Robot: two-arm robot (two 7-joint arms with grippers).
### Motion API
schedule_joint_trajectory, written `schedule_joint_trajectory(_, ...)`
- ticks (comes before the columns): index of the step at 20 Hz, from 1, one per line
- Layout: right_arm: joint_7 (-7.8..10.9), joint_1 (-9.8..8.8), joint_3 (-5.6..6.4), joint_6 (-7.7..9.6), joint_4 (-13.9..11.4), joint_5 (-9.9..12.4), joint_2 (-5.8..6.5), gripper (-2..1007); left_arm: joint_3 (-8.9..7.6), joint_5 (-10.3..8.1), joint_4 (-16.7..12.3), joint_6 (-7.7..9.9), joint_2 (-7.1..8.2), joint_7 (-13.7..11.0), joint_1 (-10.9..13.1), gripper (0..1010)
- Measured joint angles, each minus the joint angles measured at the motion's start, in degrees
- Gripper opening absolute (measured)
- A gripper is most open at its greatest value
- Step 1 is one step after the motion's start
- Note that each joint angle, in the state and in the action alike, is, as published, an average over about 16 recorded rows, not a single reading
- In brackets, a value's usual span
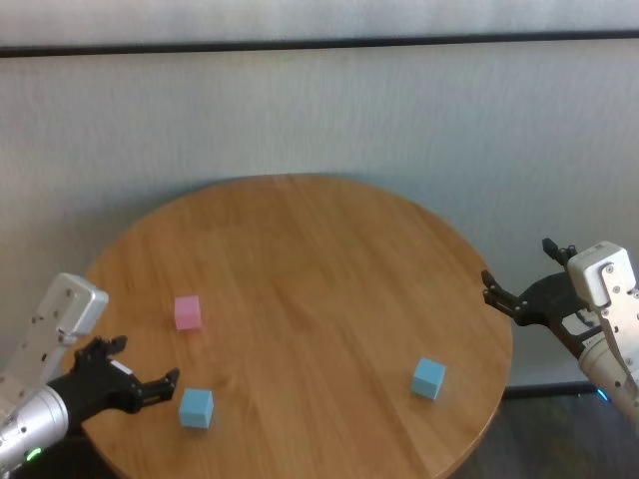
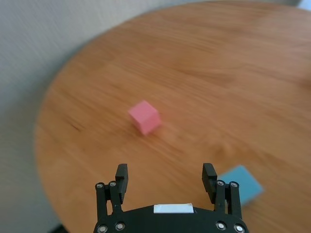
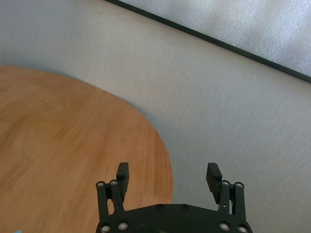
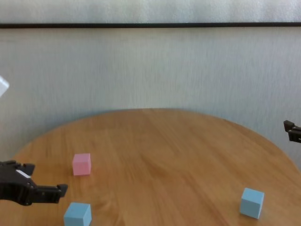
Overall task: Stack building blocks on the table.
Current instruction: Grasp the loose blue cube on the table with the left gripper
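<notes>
On the round wooden table [image 1: 319,259] three cubes lie apart. The pink block [image 1: 187,312] [image 2: 145,117] [image 4: 81,164] sits at the left. One light blue block [image 1: 196,407] [image 2: 240,185] [image 4: 77,214] lies near the front left edge, the other [image 1: 428,378] [image 4: 251,202] at the front right. My left gripper [image 1: 140,371] [image 2: 165,177] hovers open just left of the near blue block, holding nothing. My right gripper [image 1: 519,279] [image 3: 168,175] stands open off the table's right edge, also with nothing in it.
A pale grey wall stands behind the table, with a dark strip [image 1: 319,44] along it. The table's rounded edge [image 3: 165,160] passes under the right gripper.
</notes>
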Motion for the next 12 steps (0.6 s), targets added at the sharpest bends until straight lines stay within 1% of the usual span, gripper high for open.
schedule_joint_trajectory(2, 0.0, 0.0, 0.0, 0.0, 0.0, 0.0, 0.0, 1005, -0.58, -1.21, -1.06, 2.15, 0.27, -0.83, 0.66, 999)
schedule_joint_trajectory(6, 0.0, 0.0, 0.0, 0.0, 0.0, 0.0, 0.0, 1005, -1.91, -3.52, -3.11, 5.9, 0.7, -2.28, 1.93, 999)
schedule_joint_trajectory(9, 0.0, 0.0, 0.0, 0.0, 0.0, 0.0, 0.0, 1005, -2.91, -4.99, -4.7, 8.08, 1.06, -3.16, 2.85, 999)
schedule_joint_trajectory(12, 0.0, 0.0, 0.0, 0.0, 0.0, 0.0, 0.0, 1005, -3.7, -6.01, -6.29, 10.16, 1.44, -3.87, 3.58, 999)
